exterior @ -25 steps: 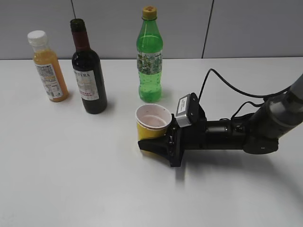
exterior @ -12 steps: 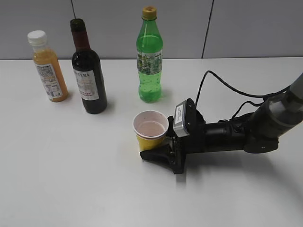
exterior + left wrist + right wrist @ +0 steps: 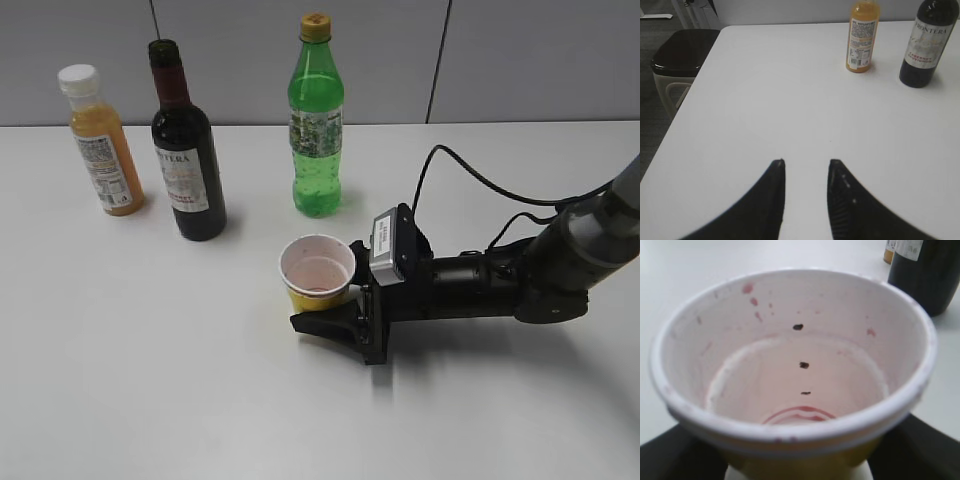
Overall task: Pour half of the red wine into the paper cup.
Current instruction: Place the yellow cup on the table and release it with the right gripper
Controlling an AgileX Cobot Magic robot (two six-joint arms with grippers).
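The paper cup (image 3: pixel 318 272) is yellow outside and pink-stained white inside, and stands upright on the white table. My right gripper (image 3: pixel 313 312) is shut on its lower body from the right. In the right wrist view the cup (image 3: pixel 790 365) fills the frame, with a thin ring of red liquid at the bottom. The red wine bottle (image 3: pixel 187 160) stands upright at the back left, uncapped and apart from the cup. It also shows in the left wrist view (image 3: pixel 926 47) and the right wrist view (image 3: pixel 927 275). My left gripper (image 3: pixel 806 162) is open and empty over bare table.
An orange juice bottle (image 3: pixel 102 145) stands left of the wine and also shows in the left wrist view (image 3: pixel 862 37). A green soda bottle (image 3: pixel 317 125) stands behind the cup. A dark bin (image 3: pixel 677 65) sits beyond the table's left edge.
My right gripper has carried the cup a little to the left and toward the front. The bottles have not moved.
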